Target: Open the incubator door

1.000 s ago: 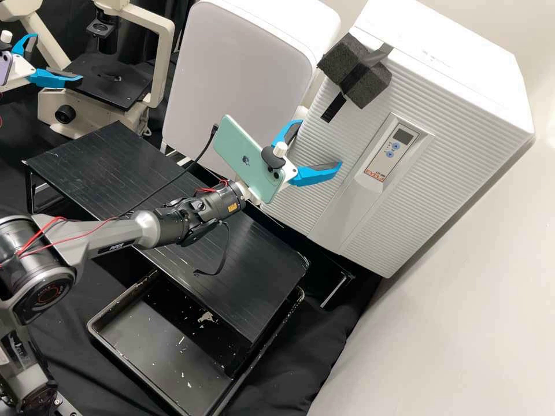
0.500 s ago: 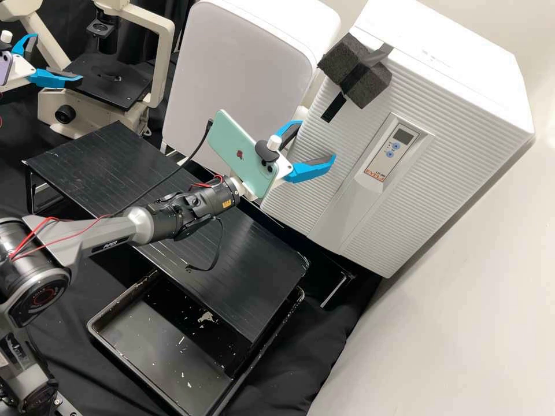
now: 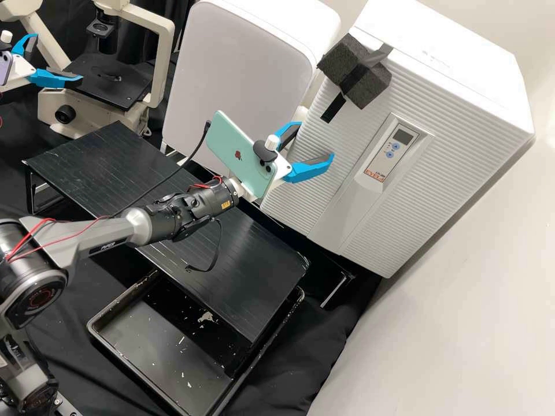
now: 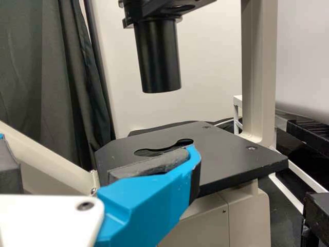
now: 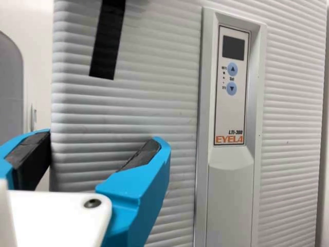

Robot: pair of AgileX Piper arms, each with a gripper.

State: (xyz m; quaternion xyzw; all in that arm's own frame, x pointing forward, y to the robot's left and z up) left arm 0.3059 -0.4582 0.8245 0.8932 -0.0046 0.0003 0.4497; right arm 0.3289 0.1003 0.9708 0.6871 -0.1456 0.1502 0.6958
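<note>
Both spread and empty, our right pincer [image 3: 317, 139] sits mid-frame, probably angled to catch the closed incubator door [image 3: 393, 225], at right, by its edge; our left pincer [image 3: 58, 58] hangs upper left.

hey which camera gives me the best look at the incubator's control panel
The right wrist view. The control panel is large and nearly upright there, with its dark display and two round blue buttons distinct. The high view shows the whole panel too, but smaller and tilted.
</note>
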